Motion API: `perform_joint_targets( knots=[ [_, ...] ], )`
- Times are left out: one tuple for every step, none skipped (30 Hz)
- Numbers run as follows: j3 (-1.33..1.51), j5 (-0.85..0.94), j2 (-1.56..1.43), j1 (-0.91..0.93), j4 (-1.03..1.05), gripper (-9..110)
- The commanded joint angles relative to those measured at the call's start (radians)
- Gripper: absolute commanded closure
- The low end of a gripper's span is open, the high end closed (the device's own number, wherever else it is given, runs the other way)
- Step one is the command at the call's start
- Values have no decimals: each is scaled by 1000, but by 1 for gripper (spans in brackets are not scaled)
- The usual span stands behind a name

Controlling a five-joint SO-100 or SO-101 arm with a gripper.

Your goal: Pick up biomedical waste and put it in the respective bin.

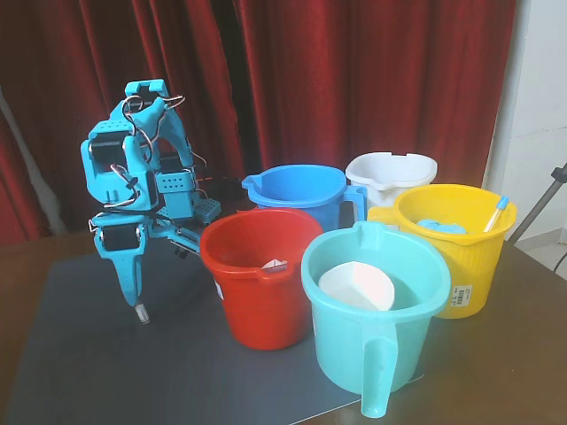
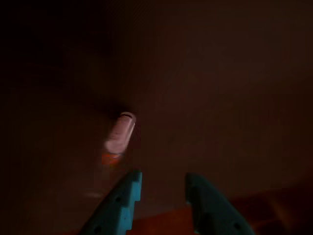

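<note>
In the wrist view the vial (image 2: 119, 138) stands on the dark surface (image 2: 230, 98) left of frame centre, above and slightly left of the pincer (image 2: 163, 182), whose two teal fingers stand apart with nothing between them. In the fixed view the pincer (image 1: 142, 312) points down at lower left, beside the red bucket (image 1: 260, 276).

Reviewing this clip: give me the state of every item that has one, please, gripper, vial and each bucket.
gripper: jaws apart, empty, above the mat
vial: standing upright, not gripped, ahead of the fingertips
red bucket: upright, small white item inside
teal bucket: upright, white container inside
yellow bucket: upright, blue-tipped stick leaning inside
blue bucket: upright, contents hidden
white bucket: upright, contents hidden
</note>
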State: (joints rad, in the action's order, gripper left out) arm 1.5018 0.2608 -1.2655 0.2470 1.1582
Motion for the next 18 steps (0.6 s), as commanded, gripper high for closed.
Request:
perform_joint_targets(
  knots=[
    [-26, 14, -20, 40, -2, 92],
    [-26, 14, -20, 52, 2, 92],
    [-25, 14, -23, 60, 3, 92],
    [-25, 14, -23, 61, 5, 92],
    [-23, 14, -23, 61, 6, 92],
    [-17, 15, -23, 60, 8, 92],
    [-6, 15, -23, 60, 6, 92],
    [3, 15, -25, 60, 5, 92],
    [8, 17, -26, 60, 5, 93],
    [9, 17, -26, 61, 5, 93],
    [12, 17, -28, 61, 5, 93],
    [12, 17, -28, 61, 6, 93],
    [14, 17, -28, 61, 8, 93],
    [14, 17, -28, 61, 11, 93],
    [14, 17, -28, 61, 20, 93],
    [14, 17, -28, 61, 20, 93],
    [15, 17, -28, 61, 20, 93],
    [18, 17, -28, 61, 21, 93]
  ],
)
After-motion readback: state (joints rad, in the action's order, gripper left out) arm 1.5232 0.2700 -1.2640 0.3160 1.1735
